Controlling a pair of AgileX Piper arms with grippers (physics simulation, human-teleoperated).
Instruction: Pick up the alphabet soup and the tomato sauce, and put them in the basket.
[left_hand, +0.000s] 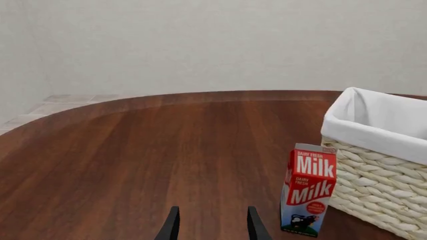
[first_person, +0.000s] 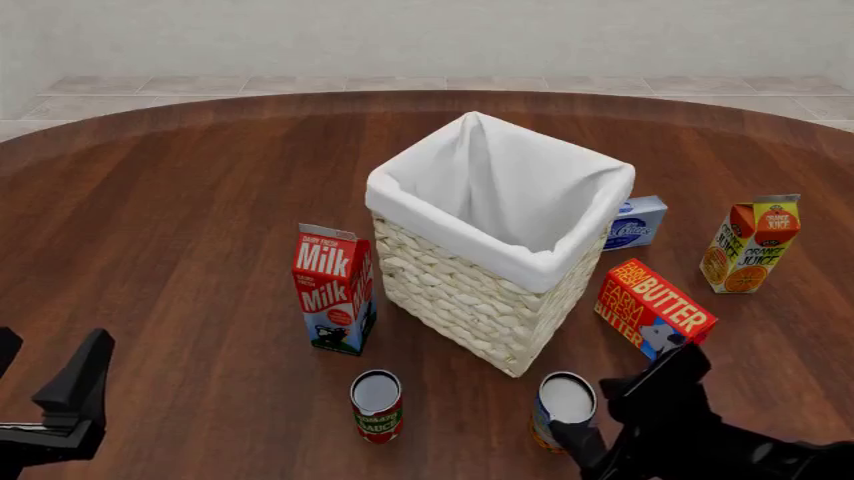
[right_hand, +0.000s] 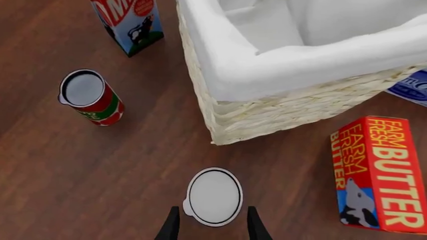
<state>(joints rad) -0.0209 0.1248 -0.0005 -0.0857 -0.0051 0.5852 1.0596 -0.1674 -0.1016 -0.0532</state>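
The basket (first_person: 470, 300) is square, made of bumpy woven straw, with smooth white cloth inside and nothing in it. The round soup (right_hand: 213, 196) tin stands on the brown wood tabletop (first_person: 187, 230) between the right fingers (right_hand: 255, 226), which are wide apart. The sauce (first_person: 376, 406) tin stands near the milk (first_person: 332, 290) box, and the left fingers (left_hand: 172, 226) are wide too, holding nothing.

The alphabet soup (first_person: 566, 405) is standing upright on the wood, silver top up, just off the near corner of the basket (first_person: 467, 290). The tomato sauce (first_person: 376, 406) stands upright too, red label with a green band, a little to its left, near the same face. The basket sits tall, cream wicker, white lining folded over its rim.
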